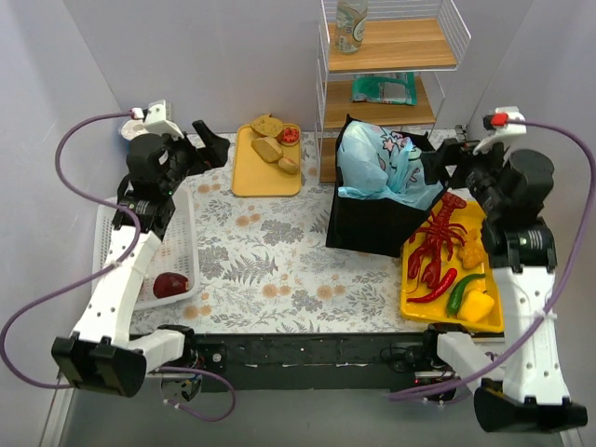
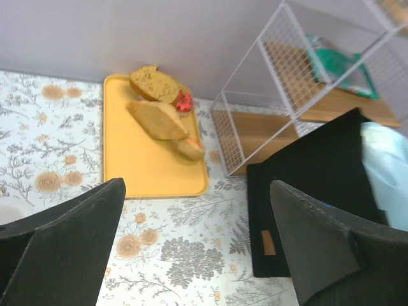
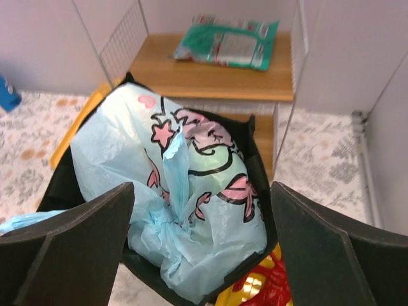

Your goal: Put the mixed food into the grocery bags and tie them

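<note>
The tall black bag (image 1: 365, 222) stands at mid-table, and the light-blue cartoon-print plastic bag (image 1: 380, 160) sits inside it, its top gathered into a crumpled twist (image 3: 167, 210). My right gripper (image 1: 436, 166) is open and empty, hovering just right of and above the blue bag (image 3: 203, 191). My left gripper (image 1: 216, 146) is open and empty at the far left, above the patterned table (image 2: 197, 191), with the black bag (image 2: 319, 191) to its right. Golden bread pieces (image 1: 268, 147) lie on a yellow tray (image 2: 150, 169). A bottle (image 1: 351, 23) stands on the top shelf. The red packet is not visible.
A wire shelf (image 1: 382, 56) stands behind the bag, with a green packet (image 3: 228, 43) on it. A yellow tray (image 1: 498, 321) at the right holds a red lobster (image 1: 440, 240), a chili and peppers. A white lattice basket (image 1: 182, 223) at the left holds a dark red item (image 1: 170, 284).
</note>
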Controlling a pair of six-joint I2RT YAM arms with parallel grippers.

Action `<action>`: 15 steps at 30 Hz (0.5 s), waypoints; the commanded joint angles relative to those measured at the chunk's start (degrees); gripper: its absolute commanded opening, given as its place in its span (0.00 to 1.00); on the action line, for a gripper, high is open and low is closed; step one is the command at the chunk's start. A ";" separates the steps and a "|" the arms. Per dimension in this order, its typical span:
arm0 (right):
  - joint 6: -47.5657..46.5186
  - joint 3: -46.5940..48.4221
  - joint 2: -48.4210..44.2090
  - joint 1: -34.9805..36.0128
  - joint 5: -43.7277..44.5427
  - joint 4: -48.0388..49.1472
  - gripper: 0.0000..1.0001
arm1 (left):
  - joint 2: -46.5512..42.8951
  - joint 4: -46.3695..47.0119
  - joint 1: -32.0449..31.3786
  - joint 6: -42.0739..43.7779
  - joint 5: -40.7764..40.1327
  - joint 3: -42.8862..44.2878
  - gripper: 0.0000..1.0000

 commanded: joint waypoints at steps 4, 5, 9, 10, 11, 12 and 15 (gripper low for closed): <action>1.11 -12.17 -13.29 -0.20 5.65 11.20 0.95 | -11.77 -7.00 -0.37 1.21 -4.04 -1.22 0.98; 1.29 -13.05 -14.17 -0.20 5.74 11.46 0.95 | -12.39 -7.71 -0.37 1.73 -5.52 -1.13 0.98; 1.73 -16.92 -17.86 -0.20 6.96 12.16 0.95 | -14.16 -11.40 -0.46 1.47 -9.49 -0.43 0.98; 1.99 -17.97 -18.22 -0.20 7.32 12.17 0.95 | -14.59 -12.10 -0.46 1.39 -9.84 -0.43 0.98; 1.90 -18.24 -18.66 -0.20 7.58 12.34 0.95 | -14.86 -12.37 -0.46 1.39 -10.19 -0.34 0.98; 1.99 -18.42 -18.75 -0.20 7.58 12.34 0.95 | -15.12 -12.29 -0.46 1.39 -10.37 -0.86 0.98; 1.90 -18.51 -18.66 -0.20 6.79 12.34 0.95 | -16.09 -11.93 -0.46 1.47 -10.46 -1.57 0.98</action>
